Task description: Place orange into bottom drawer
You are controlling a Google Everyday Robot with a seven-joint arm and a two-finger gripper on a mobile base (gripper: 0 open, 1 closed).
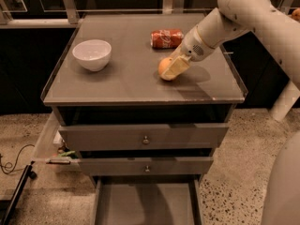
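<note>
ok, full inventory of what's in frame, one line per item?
orange: 1, orange, on the cabinet top, right of centre, in front of the can
soda can: 1, red, lying on its side at the back of the top
bowl: 1, white, left side of the top
cabinet: 1, grey, centre of view
upper drawers: 2, grey, round knobs, under the top
bottom drawer: 1, grey, pulled out
cable: 1, dark, floor at left
arm: 1, white, from upper right
gripper: 1, pale, at the orange
</note>
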